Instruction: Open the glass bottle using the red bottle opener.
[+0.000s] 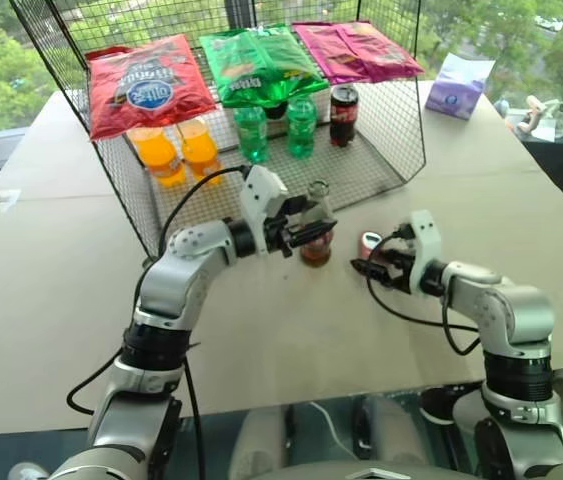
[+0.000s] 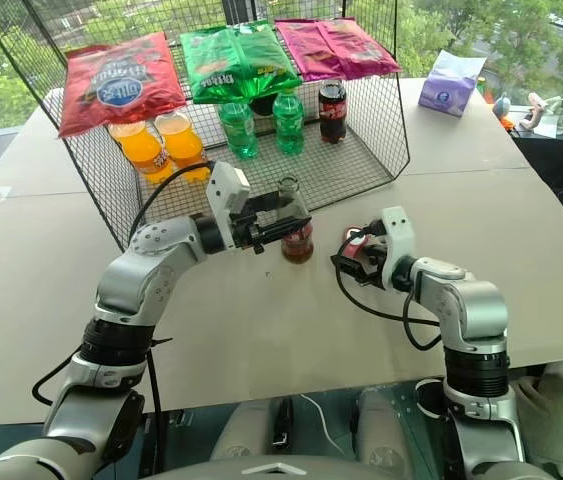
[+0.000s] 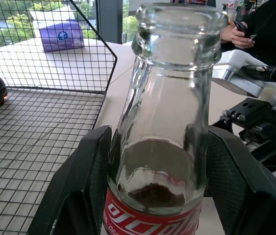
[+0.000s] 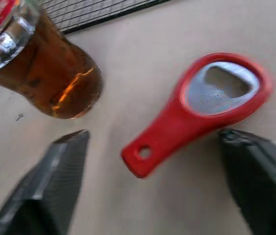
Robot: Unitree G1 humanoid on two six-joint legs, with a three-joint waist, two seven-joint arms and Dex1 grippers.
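Note:
The glass bottle (image 1: pixel 316 228) stands upright on the table just in front of the wire basket, with dark cola in its lower half and a red label. Its rim (image 3: pixel 179 19) is bare glass, with no cap on it. My left gripper (image 1: pixel 306 232) is shut on the bottle's shoulder, one black finger (image 3: pixel 81 186) on each side. The red bottle opener (image 4: pixel 196 110) lies flat on the table to the right of the bottle, metal head up. My right gripper (image 4: pixel 157 196) is open just in front and to the right of the opener, its fingers (image 4: pixel 54 186) apart on either side of the handle and not touching it.
A wire basket (image 1: pixel 381 165) behind the bottle holds orange drinks (image 1: pixel 176 150), green bottles (image 1: pixel 276 125) and a dark cola bottle (image 1: pixel 343 112), with snack bags (image 1: pixel 251 65) along its back. A purple tissue pack (image 1: pixel 458 85) lies far right. A person's hand (image 3: pixel 236 34) holds a phone.

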